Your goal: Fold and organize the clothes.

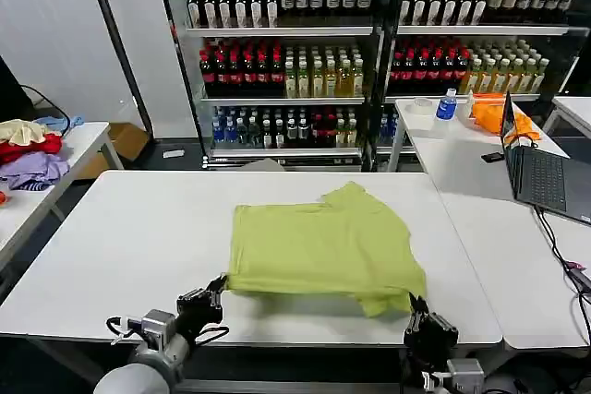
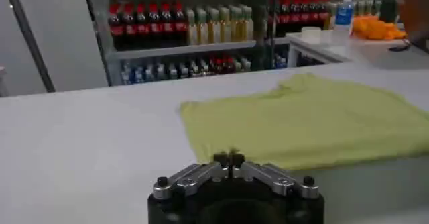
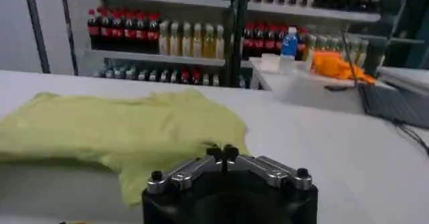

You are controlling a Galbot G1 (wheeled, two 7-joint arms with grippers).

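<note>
The clothes are one lime yellow-green T-shirt (image 1: 323, 242), lying partly folded in the middle of the white table (image 1: 120, 237). My left gripper (image 1: 219, 285) is at the shirt's near left corner, fingers closed on the fabric edge. My right gripper (image 1: 416, 306) is at the near right corner, also closed on the edge. In the left wrist view the shirt (image 2: 315, 125) spreads away from the closed left gripper (image 2: 229, 157). The right wrist view has the shirt (image 3: 114, 131) reaching up to the closed right gripper (image 3: 223, 153).
A side table at the left holds a red, purple and cream garment pile (image 1: 28, 149). At the right rear are an open laptop (image 1: 540, 173), an orange cloth (image 1: 494, 113) and a blue bottle (image 1: 447, 103). Drink shelves (image 1: 295, 43) stand behind. A cable (image 1: 563, 246) runs along the right.
</note>
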